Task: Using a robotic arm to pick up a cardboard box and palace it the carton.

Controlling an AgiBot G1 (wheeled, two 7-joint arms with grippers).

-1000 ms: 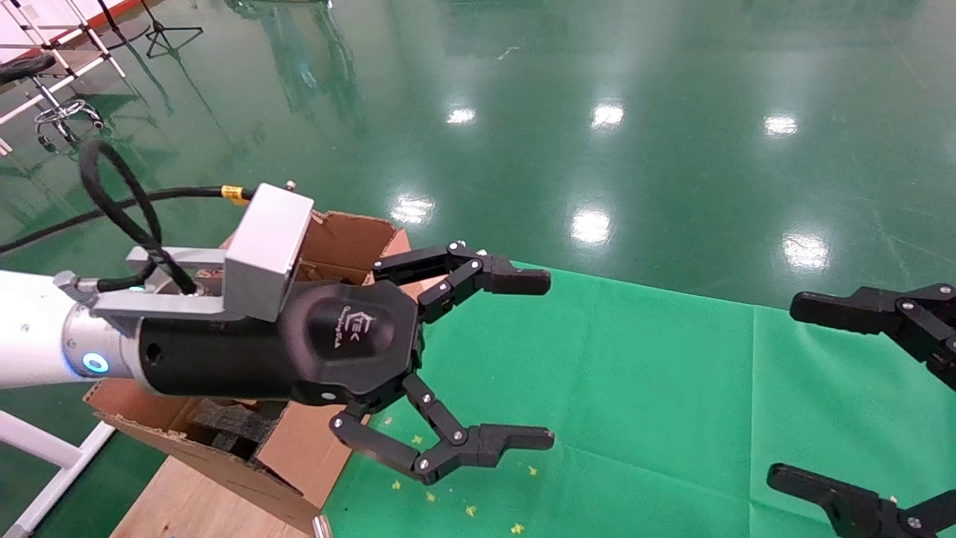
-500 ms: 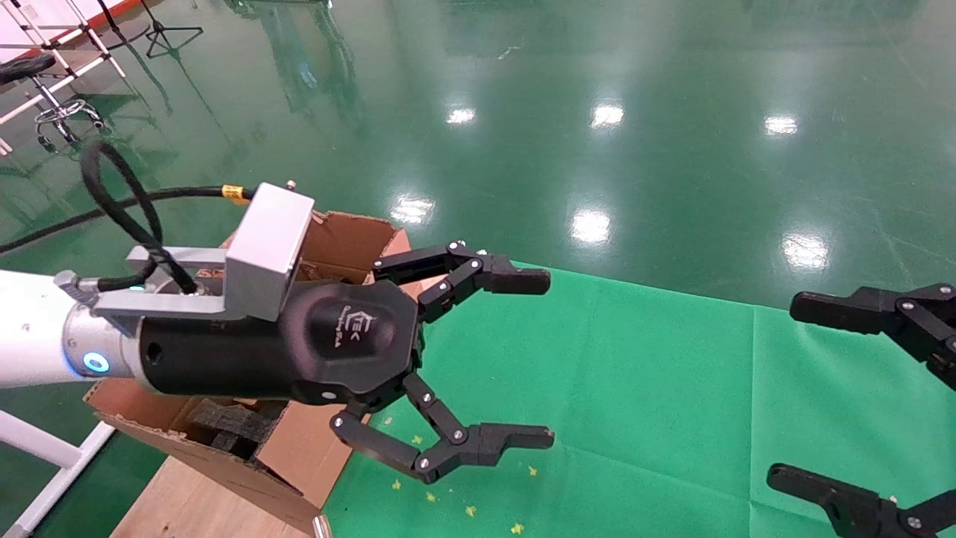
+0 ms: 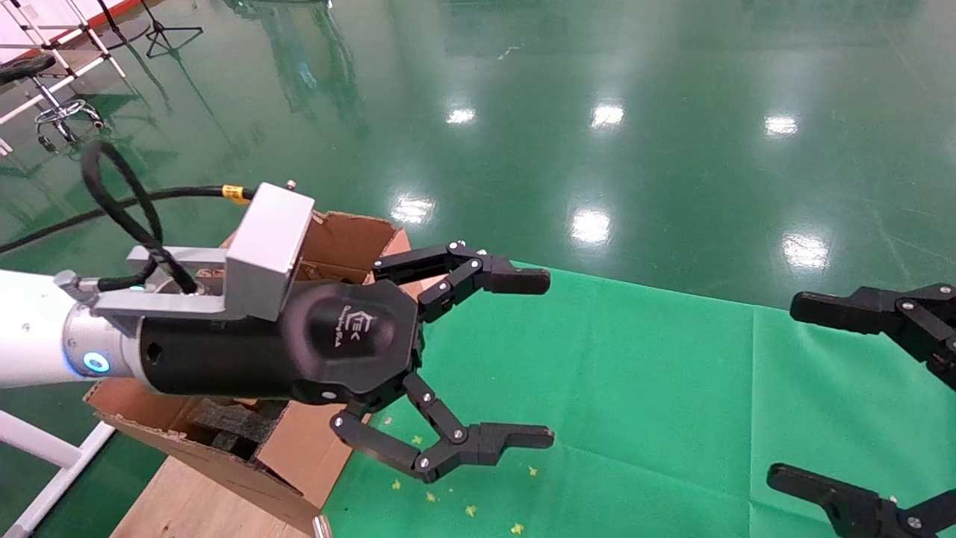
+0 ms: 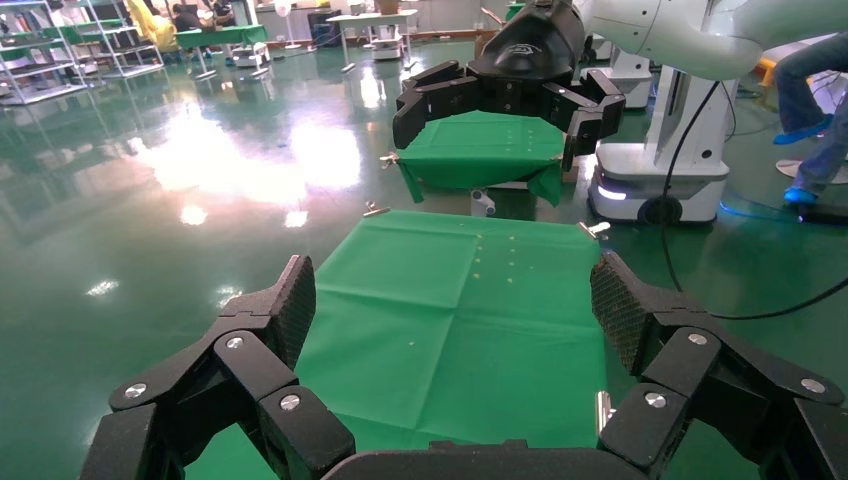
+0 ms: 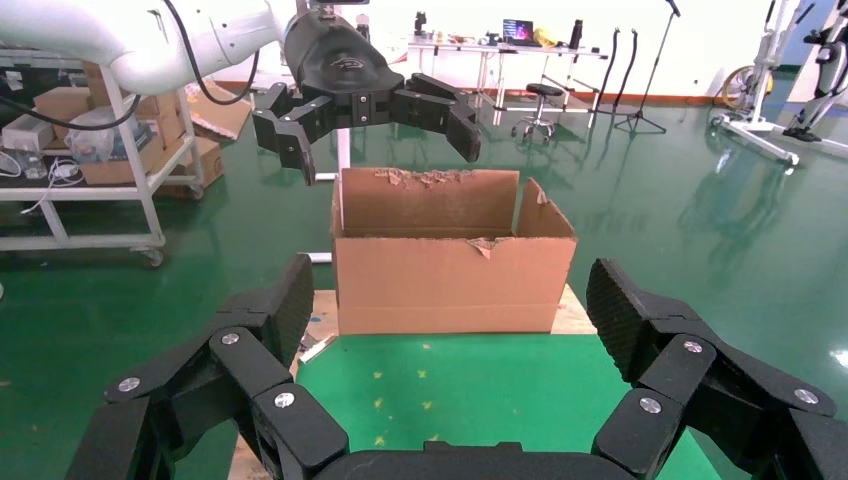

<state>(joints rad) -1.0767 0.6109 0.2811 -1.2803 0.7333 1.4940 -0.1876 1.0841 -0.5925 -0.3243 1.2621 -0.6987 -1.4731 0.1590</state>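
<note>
Your left end effector (image 3: 549, 359) hangs spread wide and empty at centre frame of the head view, its fingers out over the green cloth (image 3: 672, 403) on the counter (image 3: 187, 501). Behind its black body, at left of frame, sits the carton (image 3: 343, 239): light-brown corrugated, top open, flap edges ragged and torn, dark foam pieces (image 3: 228, 422) inside. Your right end effector (image 3: 792, 388), also wide open and holding nothing, sits at the right edge, well apart from the left. Between them the cloth lies open, with only small yellow flecks (image 3: 470, 510) low in frame. You cannot see the slim cardboard box in any view.
</note>
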